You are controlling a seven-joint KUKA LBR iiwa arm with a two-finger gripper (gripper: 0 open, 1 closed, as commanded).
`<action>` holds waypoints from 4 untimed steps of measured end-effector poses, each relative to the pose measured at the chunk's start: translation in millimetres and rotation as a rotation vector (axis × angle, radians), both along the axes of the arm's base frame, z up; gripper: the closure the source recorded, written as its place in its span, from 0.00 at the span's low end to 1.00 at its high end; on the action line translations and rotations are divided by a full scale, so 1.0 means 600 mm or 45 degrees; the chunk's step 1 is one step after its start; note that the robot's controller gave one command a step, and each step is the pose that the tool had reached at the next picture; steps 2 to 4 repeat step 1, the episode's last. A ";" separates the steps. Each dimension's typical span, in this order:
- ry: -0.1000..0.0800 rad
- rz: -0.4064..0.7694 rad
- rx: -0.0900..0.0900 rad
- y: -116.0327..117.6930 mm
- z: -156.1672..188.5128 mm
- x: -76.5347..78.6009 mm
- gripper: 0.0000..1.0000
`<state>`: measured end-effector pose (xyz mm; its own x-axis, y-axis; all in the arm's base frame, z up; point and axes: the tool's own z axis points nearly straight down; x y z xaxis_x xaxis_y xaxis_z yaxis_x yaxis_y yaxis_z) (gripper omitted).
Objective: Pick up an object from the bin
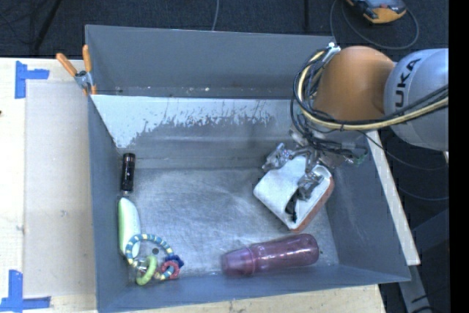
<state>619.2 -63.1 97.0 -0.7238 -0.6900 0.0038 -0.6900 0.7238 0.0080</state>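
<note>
Setting: a grey metal bin (220, 70) standing on a light wooden surface, with a dark area strewn with cables beyond.
Arm: reaches in from the right, with an orange cover and looped cables at the wrist.
Gripper (300, 168): low in the right half of the bin, over the upper part of the white pad; cannot tell whether it is spread or closed.
White pad (278, 194): flat white block with a reddish-brown edge, on the bin floor near the right wall and turned diagonally. The brown edge runs from upper right to lower left.
Purple bottle (271, 254): on its side just below the pad, long axis nearly left to right.
Left side: a small black cylinder (127, 172), a pale green oblong (128, 220) and a coloured ring toy (150, 260), well apart from the gripper.
</note>
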 end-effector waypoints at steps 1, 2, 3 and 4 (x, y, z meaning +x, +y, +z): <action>-0.006 -0.002 -0.002 -0.001 0.037 0.002 1.00; -0.006 -0.002 -0.002 -0.001 0.037 0.002 1.00; -0.006 -0.002 -0.002 -0.001 0.037 0.002 1.00; -0.006 -0.002 -0.002 -0.001 0.037 0.002 1.00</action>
